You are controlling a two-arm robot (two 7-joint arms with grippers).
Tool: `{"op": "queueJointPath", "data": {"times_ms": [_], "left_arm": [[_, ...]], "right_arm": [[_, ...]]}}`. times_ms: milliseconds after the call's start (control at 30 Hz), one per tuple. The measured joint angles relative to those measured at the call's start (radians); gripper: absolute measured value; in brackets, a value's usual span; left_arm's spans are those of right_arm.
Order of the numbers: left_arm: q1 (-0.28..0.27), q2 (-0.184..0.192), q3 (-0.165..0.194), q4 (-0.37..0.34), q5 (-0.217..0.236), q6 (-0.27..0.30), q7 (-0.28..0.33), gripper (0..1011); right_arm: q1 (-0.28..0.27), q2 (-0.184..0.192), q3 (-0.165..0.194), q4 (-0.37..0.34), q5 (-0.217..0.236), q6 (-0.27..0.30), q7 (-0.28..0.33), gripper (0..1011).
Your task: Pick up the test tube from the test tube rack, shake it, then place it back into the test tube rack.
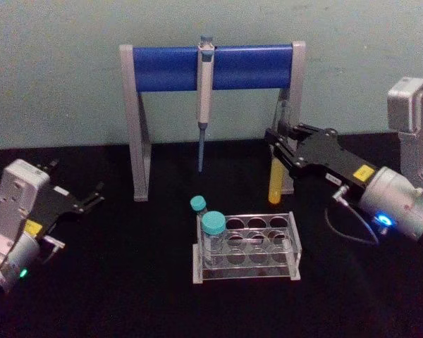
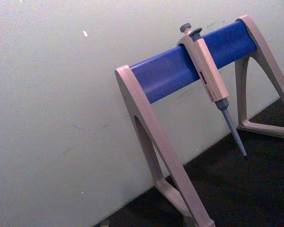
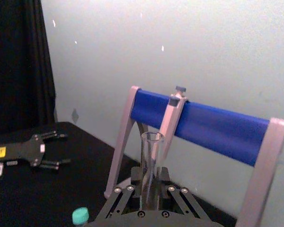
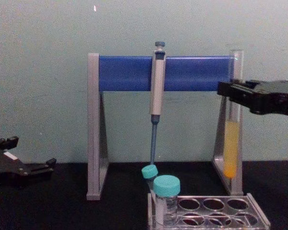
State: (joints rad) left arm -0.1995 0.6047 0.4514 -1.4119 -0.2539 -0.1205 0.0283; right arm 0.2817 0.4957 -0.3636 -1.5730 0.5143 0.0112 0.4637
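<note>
Closest to its wrist camera, the right gripper [image 3: 151, 191] has its fingers pressed on the test tube [image 3: 151, 156]. It pinches the glass above the yellow liquid. The tube hangs upright in the air, out of the test tube rack [image 1: 254, 271], behind it and to its right, near the right leg of the pipette stand [image 1: 215, 67]. I judge the lifting is done and the shaking is the step in hand. The next move calls for small, gentle swings, because the tube has no cap. After that, a straight descent into a free hole. The left gripper [image 1: 76, 182] is parked far left, low over the table [image 1: 127, 296], fingers spread.
</note>
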Motion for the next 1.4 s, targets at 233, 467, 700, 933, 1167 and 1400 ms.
{"op": "queueJointPath", "data": {"times_ms": [233, 467, 700, 933, 1167, 1400], "left_arm": [[0.0, 0.0, 0.0, 0.0, 0.0, 0.0, 0.0, 1001], [0.0, 0.0, 0.0, 0.0, 0.0, 0.0, 0.0, 1001], [0.0, 0.0, 0.0, 0.0, 0.0, 0.0, 0.0, 1001], [0.0, 0.0, 0.0, 0.0, 0.0, 0.0, 0.0, 1001], [0.0, 0.0, 0.0, 0.0, 0.0, 0.0, 0.0, 1001], [0.0, 0.0, 0.0, 0.0, 0.0, 0.0, 0.0, 1001]], "right_arm": [[-0.07, 0.039, 0.01, -0.076, 0.017, 0.038, 0.008, 232], [-0.059, 0.021, -0.033, -0.08, 0.039, 0.045, 0.049, 232], [0.013, -0.024, -0.072, -0.013, 0.032, 0.023, 0.061, 232], [0.054, -0.053, -0.067, 0.037, 0.021, -0.015, 0.045, 232], [0.054, -0.053, -0.056, 0.046, -0.005, -0.034, 0.025, 232], [0.044, -0.047, -0.045, 0.039, -0.02, -0.033, 0.016, 232]]}}
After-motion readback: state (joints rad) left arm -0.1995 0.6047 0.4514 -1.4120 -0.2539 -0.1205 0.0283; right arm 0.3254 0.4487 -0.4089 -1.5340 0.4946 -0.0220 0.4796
